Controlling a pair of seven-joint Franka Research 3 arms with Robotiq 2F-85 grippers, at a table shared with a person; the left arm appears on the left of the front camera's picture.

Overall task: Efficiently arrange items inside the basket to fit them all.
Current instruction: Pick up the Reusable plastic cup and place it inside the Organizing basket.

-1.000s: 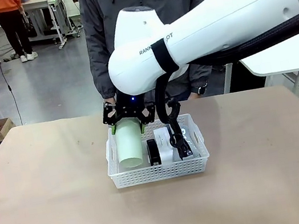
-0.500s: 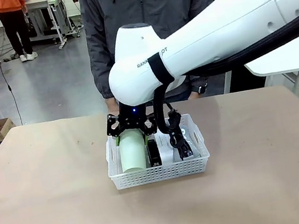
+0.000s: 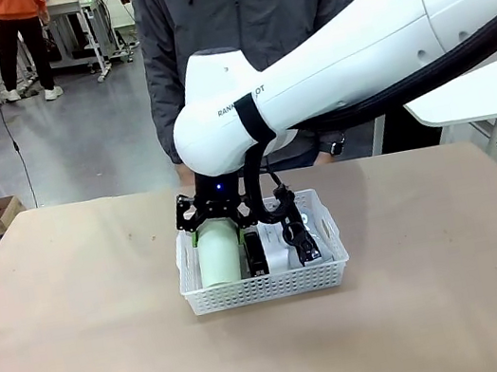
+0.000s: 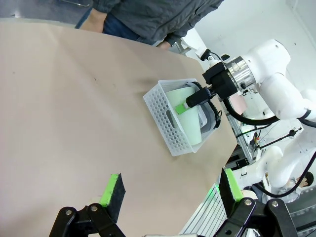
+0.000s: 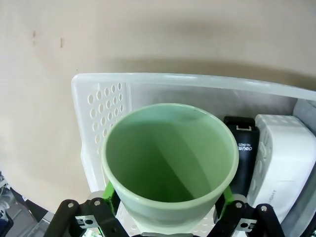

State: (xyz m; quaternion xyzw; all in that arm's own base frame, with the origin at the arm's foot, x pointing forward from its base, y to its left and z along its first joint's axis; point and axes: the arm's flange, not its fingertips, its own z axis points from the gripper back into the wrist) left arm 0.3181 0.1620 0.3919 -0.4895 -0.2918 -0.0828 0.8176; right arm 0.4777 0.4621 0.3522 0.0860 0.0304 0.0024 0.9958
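Observation:
My right gripper is around the pale green paper cup and holds it tilted in the left part of the white basket, base toward the near wall. In the right wrist view the green pads press both sides of the cup, whose open mouth faces the camera. Right of the cup lie the black stapler, the small white box and the grey pouch with its black strap. My left gripper hangs open, high over bare table, far from the basket.
A person in a grey jacket stands at the far edge right behind the basket, hands low by the table edge. My big white right arm reaches across the middle from the right. Brown tabletop lies open left, right and in front.
My right gripper has come down with the cup, so the cup now sits lower in the basket. The other items have not moved.

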